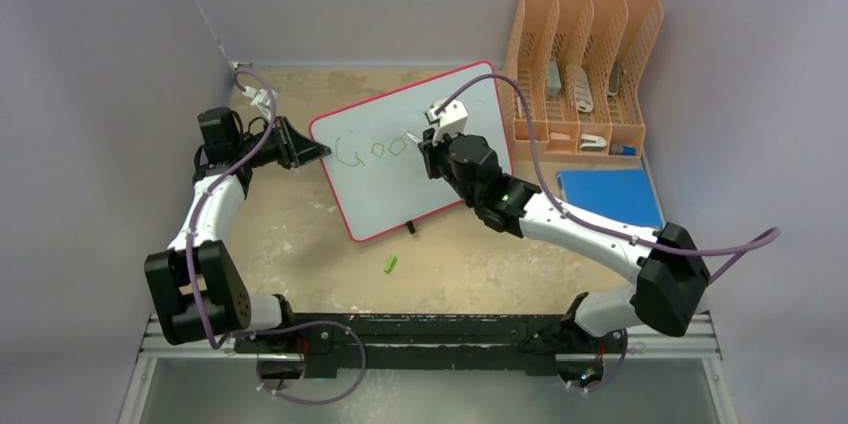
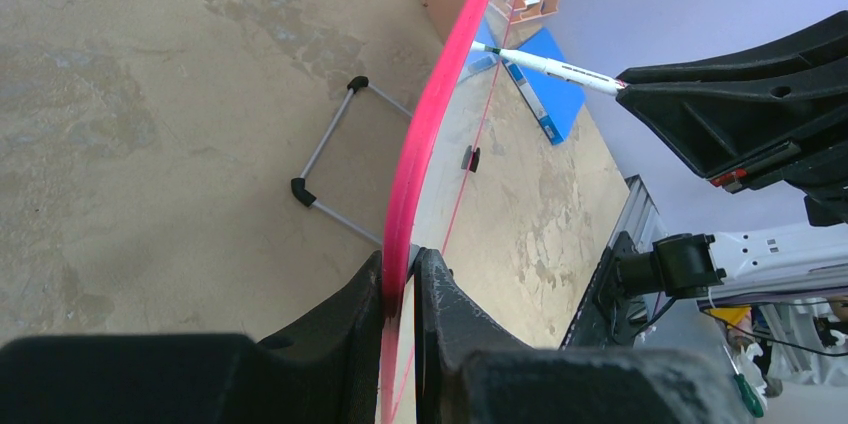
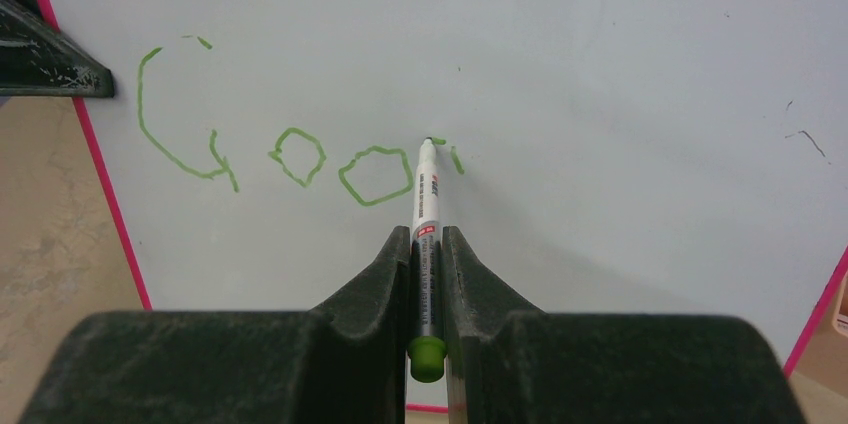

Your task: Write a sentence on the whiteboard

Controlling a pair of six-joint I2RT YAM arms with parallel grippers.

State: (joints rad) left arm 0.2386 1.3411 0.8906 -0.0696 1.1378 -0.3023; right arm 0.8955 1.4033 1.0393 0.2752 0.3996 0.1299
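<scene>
The whiteboard point(image 1: 385, 189) with its thin red rim lies tilted in the middle of the table. Green letters "Goo" point(image 3: 290, 156) and a short fresh stroke point(image 3: 456, 159) show on it; they also show in the top view point(image 1: 372, 150). My left gripper point(image 2: 400, 279) is shut on the board's red rim point(image 2: 430, 114) at its left edge. My right gripper point(image 3: 427, 244) is shut on a white marker point(image 3: 425, 189) with a green end, tip touching the board just right of the second "o". The marker also shows in the left wrist view point(image 2: 550, 69).
An orange file rack point(image 1: 585, 64) with small items stands at the back right. A flat blue rectangle point(image 1: 610, 194) lies right of the board. A green cap point(image 1: 391, 264) lies on the table below the board. A wire stand point(image 2: 330, 169) sits behind the board.
</scene>
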